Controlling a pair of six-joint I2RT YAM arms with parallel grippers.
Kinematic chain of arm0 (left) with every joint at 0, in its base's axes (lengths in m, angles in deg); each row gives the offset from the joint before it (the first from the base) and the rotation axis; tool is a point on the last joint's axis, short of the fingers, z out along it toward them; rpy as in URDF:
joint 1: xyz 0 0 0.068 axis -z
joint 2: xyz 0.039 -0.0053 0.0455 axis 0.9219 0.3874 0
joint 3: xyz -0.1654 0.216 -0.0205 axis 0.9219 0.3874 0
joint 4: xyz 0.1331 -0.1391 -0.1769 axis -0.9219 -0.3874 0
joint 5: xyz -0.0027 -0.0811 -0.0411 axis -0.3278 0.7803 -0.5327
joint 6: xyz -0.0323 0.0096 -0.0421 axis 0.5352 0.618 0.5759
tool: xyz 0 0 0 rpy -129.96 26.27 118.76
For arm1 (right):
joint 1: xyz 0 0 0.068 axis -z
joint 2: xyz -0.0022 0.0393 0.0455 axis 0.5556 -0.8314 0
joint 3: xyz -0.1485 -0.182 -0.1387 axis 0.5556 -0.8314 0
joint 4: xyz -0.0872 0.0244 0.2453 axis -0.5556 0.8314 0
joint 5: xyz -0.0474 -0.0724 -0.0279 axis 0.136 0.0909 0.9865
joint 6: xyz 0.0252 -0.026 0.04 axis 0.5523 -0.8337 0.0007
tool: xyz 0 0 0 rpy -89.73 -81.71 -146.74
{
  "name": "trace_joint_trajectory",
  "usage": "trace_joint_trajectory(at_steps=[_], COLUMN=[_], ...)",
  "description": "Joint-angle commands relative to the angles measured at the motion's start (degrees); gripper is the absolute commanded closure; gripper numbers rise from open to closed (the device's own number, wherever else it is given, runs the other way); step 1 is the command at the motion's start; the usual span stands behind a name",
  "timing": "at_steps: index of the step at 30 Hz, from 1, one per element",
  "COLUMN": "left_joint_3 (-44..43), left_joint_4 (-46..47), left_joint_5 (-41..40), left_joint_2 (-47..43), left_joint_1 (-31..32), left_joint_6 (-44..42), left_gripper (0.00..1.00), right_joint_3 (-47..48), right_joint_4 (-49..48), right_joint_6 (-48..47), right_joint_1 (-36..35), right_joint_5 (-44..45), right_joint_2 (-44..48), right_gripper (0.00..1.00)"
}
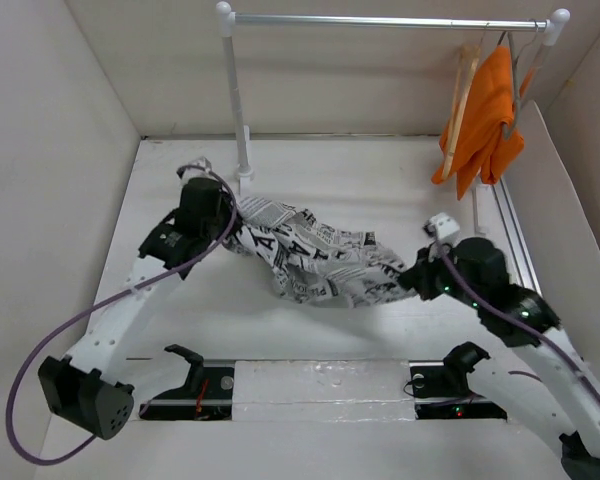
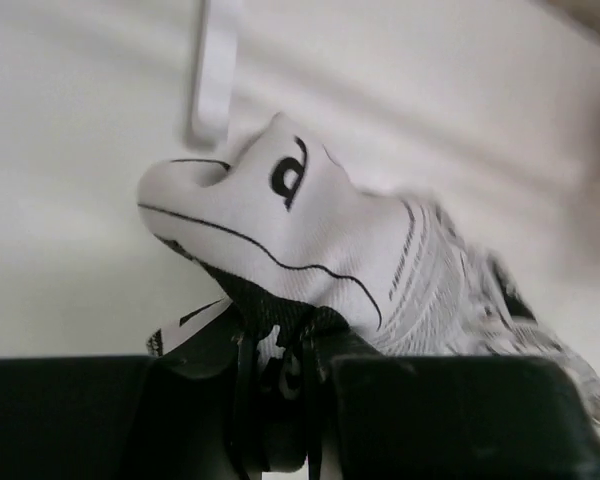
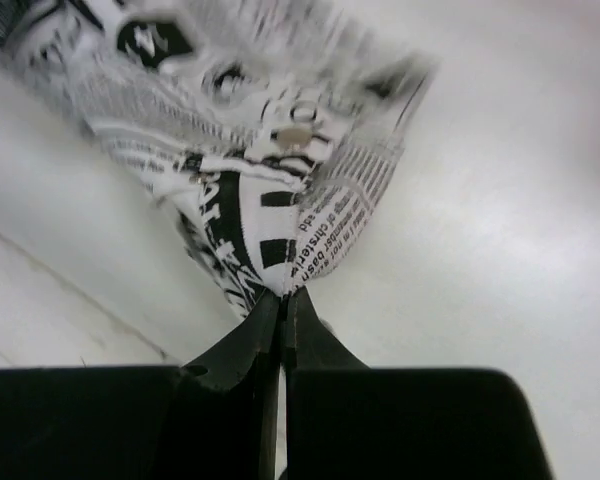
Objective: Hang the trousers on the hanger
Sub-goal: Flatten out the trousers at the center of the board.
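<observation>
**White fabric trousers (image 1: 315,258) printed with black newspaper text, held slung between both tools, sagging above the white bench (image 1: 380,180).**
The left tool (image 2: 280,350) is clamped on one bunched end and the right tool (image 3: 283,300) is pinched tight on the other, judged to spread the cloth for draping. The light tan wooden hanger (image 1: 464,95) is seen edge-on on the metal rail (image 1: 380,19), beside the orange garment (image 1: 485,115); its lower bar is hidden. The waistband end cannot be told.

We find the trousers (image 1: 310,258) hanging above mid-bench (image 1: 380,190), between left hand (image 1: 225,215) and right hand (image 1: 416,277). Behind stands the rack (image 1: 242,110); the hanger (image 1: 462,95) hangs at its right end, beside a garment (image 1: 488,120).
</observation>
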Motion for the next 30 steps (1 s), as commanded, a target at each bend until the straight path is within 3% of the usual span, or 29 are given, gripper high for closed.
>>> trace_joint_trajectory(at_steps=[1, 4, 5, 6, 7, 8, 9, 10, 13, 16, 21, 23, 27, 30], left_joint_3=[-15.2, -33.0, -35.8, -37.7, -38.3, -37.0, -35.5, -34.4, -32.0, -23.9, -6.1, 1.4, 10.4, 14.3], left_joint_4=[-9.0, -18.9, -20.7, -22.2, -21.9, -21.9, -20.3, -18.9, -18.1, -13.5, -9.8, -7.1, -2.4, 4.5], left_joint_5=[-11.6, -13.2, -13.5, -13.8, -16.9, -16.9, -15.9, -13.4, -10.7, -8.8, -10.4, -6.5, -1.6, 1.0], left_joint_2=[-3.0, 1.4, 2.9, 5.6, 8.8, 8.8, 10.0, 13.3, 18.8, 13.3, 5.5, 2.6, -1.4, -2.2], left_joint_1=[-0.9, -1.4, -1.4, -1.4, -2.2, -2.2, -4.6, -6.0, -7.7, -7.1, -7.6, -7.6, -8.2, -8.2], left_joint_6=[-6.8, -11.3, -12.5, -13.5, -14.1, -14.1, -15.1, -15.9, -13.2, -12.0, -7.7, -5.9, 1.6, 2.3], left_gripper=[1.0, 0.98, 0.91, 0.8, 0.31, 0.3, 0.1, 0.01, 0.01, 0.01, 0.01, 0.06, 0.07, 0.04], right_joint_3=[18.7, 32.1, 34.1, 35.8, 32.6, 32.6, 30.4, 28.2, 19.5, 14.7, 16.2, 15.9, 15.6, 14.9], right_joint_4=[12.7, 21.9, 23.8, 27.0, 30.3, 30.3, 30.3, 29.1, 25.6, 26.4, 25.6, 24.8, 21.9, 19.0], right_joint_6=[-3.5, -4.5, -4.5, -4.3, -2.8, -2.8, -2.1, -1.7, -0.7, 1.6, 2.2, 2.0, 1.5, -0.1], right_joint_1=[-0.5, -0.5, -0.5, -0.5, -0.5, -0.5, -0.5, -0.5, -0.5, -0.5, 0.1, 0.1, 0.1, 0.6], right_joint_5=[14.2, 19.7, 21.3, 21.9, 24.1, 24.1, 24.8, 24.4, 21.3, 22.0, 22.7, 23.0, 23.7, 22.0], right_joint_2=[3.9, 0.6, -0.2, -0.4, 0.3, 0.3, 1.2, 1.4, 1.2, 2.3, 2.8, 1.6, -0.6, -3.2], right_gripper=[1.0, 1.0, 1.0, 1.0, 1.0, 1.0, 1.0, 1.0, 1.0, 1.0, 1.0, 1.0, 1.0, 1.0])
